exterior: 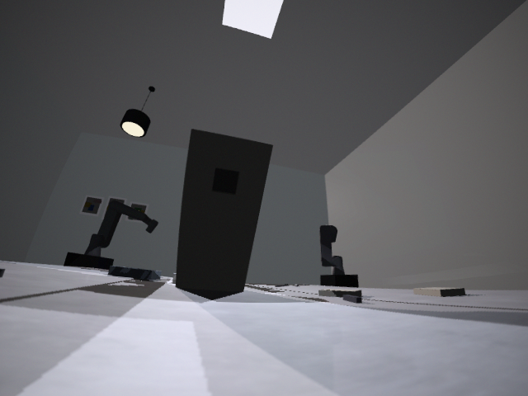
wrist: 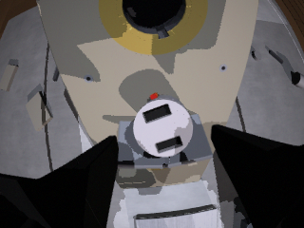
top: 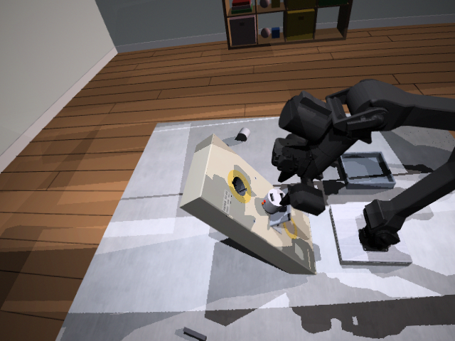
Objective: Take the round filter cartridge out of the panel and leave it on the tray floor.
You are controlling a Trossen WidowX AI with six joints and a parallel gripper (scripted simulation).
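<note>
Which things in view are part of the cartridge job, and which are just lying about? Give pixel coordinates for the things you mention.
Part of the job:
- white slotted cartridge (top: 273, 202) (wrist: 162, 128)
- service panel (top: 234, 216) (exterior: 221, 230) (wrist: 199, 85)
- blue-grey tray (top: 371, 185) (exterior: 132, 272)
- the arm with its jaws

Just lying about:
- small white cylinder (top: 244, 133)
- dark bar (top: 194, 334)
- cube shelf (top: 286, 26) with its contents

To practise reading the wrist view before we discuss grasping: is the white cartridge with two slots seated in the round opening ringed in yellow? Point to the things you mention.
No, the cartridge (top: 271, 206) (wrist: 162, 134) sits apart, below the dark opening (top: 240, 185) (wrist: 153, 11).
</note>
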